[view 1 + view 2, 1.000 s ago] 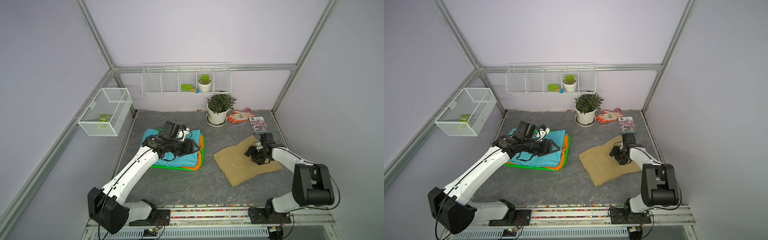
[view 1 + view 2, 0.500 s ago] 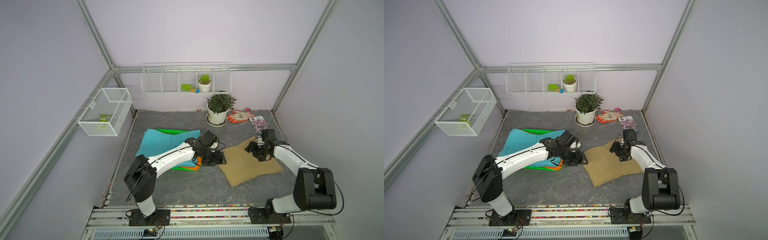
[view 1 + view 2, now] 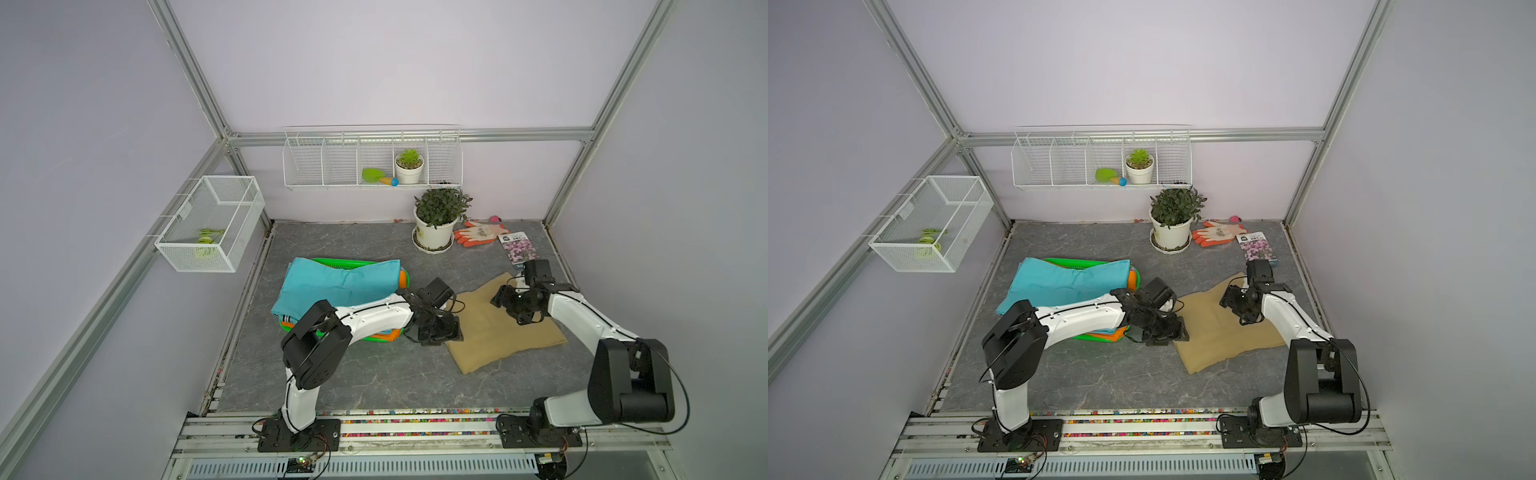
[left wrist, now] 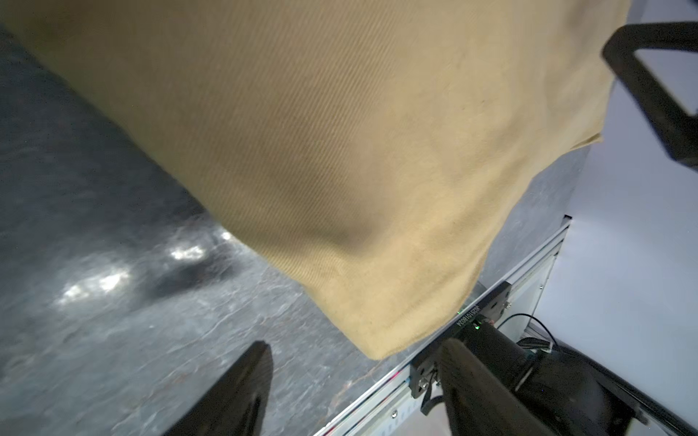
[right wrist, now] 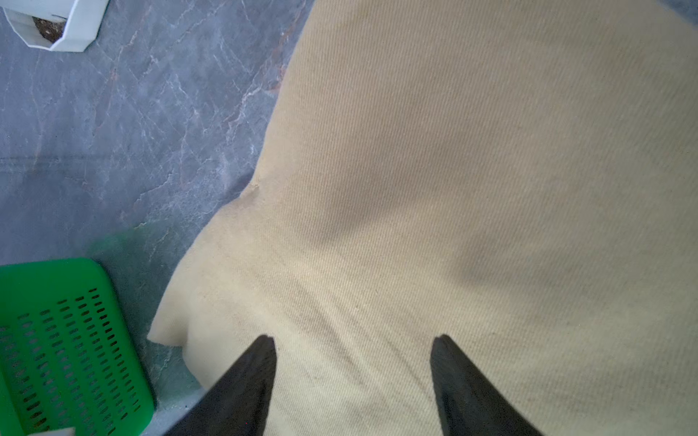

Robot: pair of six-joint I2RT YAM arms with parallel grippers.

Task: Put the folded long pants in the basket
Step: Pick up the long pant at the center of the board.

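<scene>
Under the teal folded pants point(image 3: 332, 286), the bright green perforated plastic basket point(image 3: 336, 262) is mostly hidden, orange pants point(image 3: 402, 279) peeking out. Reaching low, left claw point(image 4: 355, 343) gapes wide at the edge of the tan folded pants point(image 3: 498, 332) on the worktop point(image 3: 374, 374); right claw point(image 5: 353, 338), tipped down, wide above them.

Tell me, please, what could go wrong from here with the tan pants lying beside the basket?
1. The left gripper and right gripper both stand open over the tan pants, holding nothing. A pinch that catches only the top layer could unfold them on lifting.
2. The basket is already piled with teal pants that overhang its rim, so another pair may slide off.
</scene>
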